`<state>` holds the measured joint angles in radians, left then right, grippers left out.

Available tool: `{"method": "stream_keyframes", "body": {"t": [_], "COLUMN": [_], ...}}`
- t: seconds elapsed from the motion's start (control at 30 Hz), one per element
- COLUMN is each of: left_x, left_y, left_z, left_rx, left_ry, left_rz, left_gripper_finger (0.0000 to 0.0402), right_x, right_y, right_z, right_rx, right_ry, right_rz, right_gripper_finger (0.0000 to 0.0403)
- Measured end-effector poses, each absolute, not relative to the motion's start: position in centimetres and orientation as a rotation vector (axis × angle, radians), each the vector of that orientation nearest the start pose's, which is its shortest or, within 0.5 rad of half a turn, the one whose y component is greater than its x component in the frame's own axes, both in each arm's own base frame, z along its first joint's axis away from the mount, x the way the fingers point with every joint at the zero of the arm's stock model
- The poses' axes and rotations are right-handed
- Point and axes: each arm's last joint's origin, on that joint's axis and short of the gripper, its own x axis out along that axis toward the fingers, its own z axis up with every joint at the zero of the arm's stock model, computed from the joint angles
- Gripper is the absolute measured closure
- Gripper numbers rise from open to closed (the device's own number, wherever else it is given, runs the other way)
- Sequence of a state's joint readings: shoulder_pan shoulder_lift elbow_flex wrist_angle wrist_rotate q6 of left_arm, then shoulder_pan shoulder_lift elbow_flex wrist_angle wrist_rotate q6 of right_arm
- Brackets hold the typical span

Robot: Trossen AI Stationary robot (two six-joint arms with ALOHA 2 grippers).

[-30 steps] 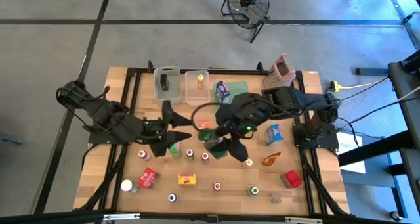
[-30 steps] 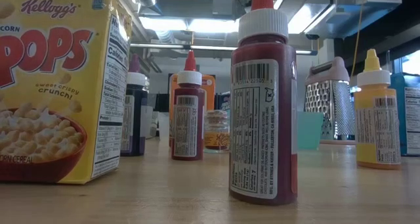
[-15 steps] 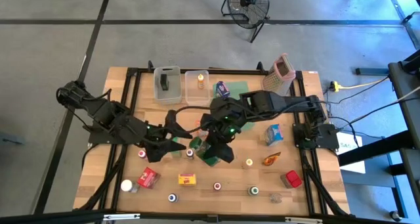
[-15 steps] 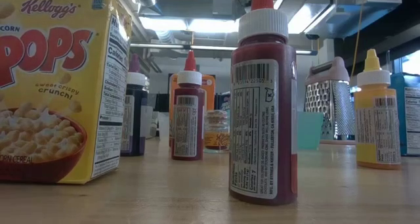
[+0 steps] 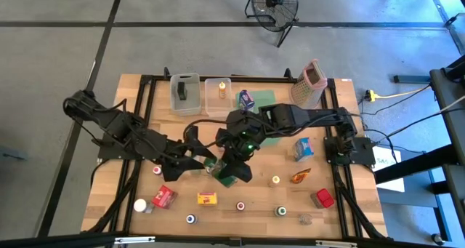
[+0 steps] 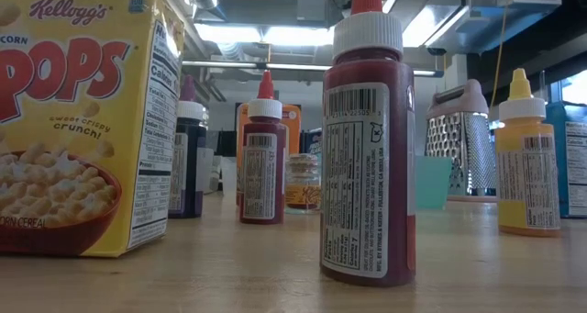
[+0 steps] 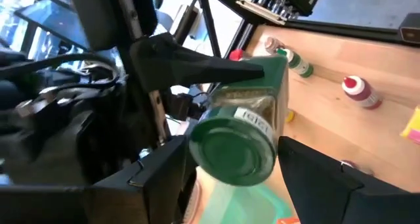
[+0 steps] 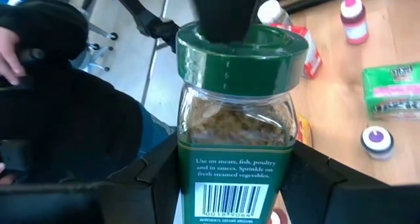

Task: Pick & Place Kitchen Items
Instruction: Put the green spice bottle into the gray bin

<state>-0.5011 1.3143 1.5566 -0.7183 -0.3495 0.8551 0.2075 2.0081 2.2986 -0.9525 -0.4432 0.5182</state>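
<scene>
Light over the pale wooden table (image 5: pixel 145 182) was even and bright in the high view, with only soft, short shadows under the two dark arms, and the grey floor around it looked flat and dull. In the low view, glare came from long ceiling lamps (image 6: pixel 248 33) in the room behind; the dark red squeeze bottle with a white cap (image 6: pixel 367 148) and the yellow cereal carton (image 6: pixel 83 120) stood sharp, while the far background went soft. The left wrist view was blurred, and the green round lid of a clear spice jar (image 7: pixel 233 145) lay out of focus. In the right wrist view that jar's printed label was crisp, while the table beyond it was soft and bright.
</scene>
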Motion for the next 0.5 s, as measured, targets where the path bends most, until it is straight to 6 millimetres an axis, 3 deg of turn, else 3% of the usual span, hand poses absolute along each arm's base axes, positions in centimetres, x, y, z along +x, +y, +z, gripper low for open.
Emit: {"method": "stream_keyframes", "body": {"t": [0.5], "left_x": [24.7], "left_y": [-12.7], "left_z": [42.6], "left_rx": [1.078], "left_ry": [0.289], "left_rz": [-0.439], "left_gripper_finger": [0.0167], "right_x": [41.6], "right_y": [10.3], "right_z": [40.9], "right_rx": [0.571], "right_ry": [0.822], "right_rz": [0.459], "right_gripper_finger": [0.0201]}}
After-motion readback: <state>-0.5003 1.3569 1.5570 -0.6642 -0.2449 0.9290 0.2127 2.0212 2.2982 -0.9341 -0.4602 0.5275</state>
